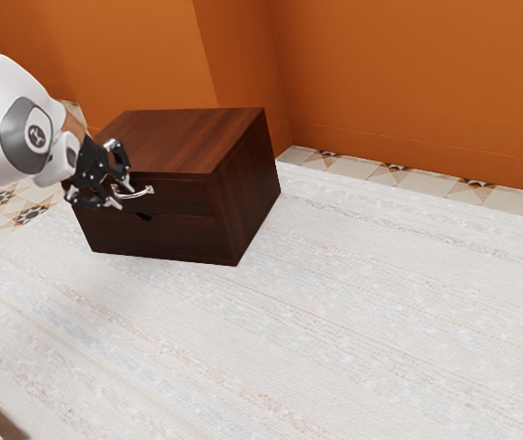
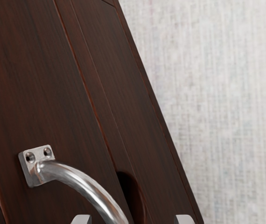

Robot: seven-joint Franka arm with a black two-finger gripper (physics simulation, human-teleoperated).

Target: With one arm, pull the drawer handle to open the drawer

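A dark wooden cabinet (image 1: 193, 147) stands on the floor at the exterior view's left. Its upper drawer front (image 1: 183, 196) carries a curved silver handle (image 1: 137, 192) and looks flush with the cabinet face. My black gripper (image 1: 115, 186) is at the handle, open, with its fingers on either side of the bar. In the wrist view the handle (image 2: 72, 179) arcs from its screwed mount on the drawer front (image 2: 30, 93) down toward my hand. It passes between two grey fingertips (image 2: 81, 218) that stand well apart.
A lower drawer with a dark finger notch (image 1: 142, 217) sits under the upper one. A pale woven rug (image 1: 335, 312) covers the floor in front and to the exterior view's right. Orange walls (image 1: 408, 64) stand behind the cabinet.
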